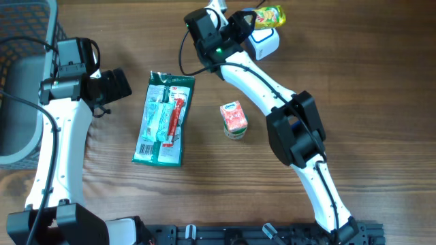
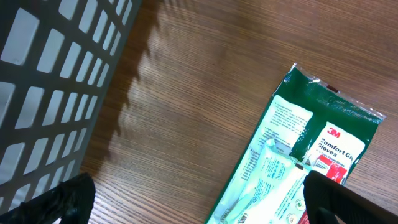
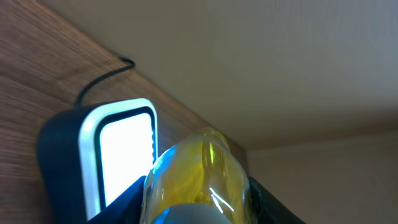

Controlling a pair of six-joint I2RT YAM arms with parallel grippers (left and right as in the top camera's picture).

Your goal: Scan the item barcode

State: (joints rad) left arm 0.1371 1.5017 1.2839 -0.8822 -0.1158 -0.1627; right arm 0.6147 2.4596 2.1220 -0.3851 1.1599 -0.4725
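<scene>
The scan itself is in hand: the right claw (image 1: pixel 251 19), clenched on the yellow item (image 1: pixel 270 15), holds it at the far side of the desk (image 1: pixel 354 102), just beside the lit scanner (image 1: pixel 263 43). Next, I judge, the item needs turning until its barcode, which I cannot see, faces the scanner's window. The left claw (image 1: pixel 114 86) hangs released near the gloves pack (image 1: pixel 163 119).
</scene>
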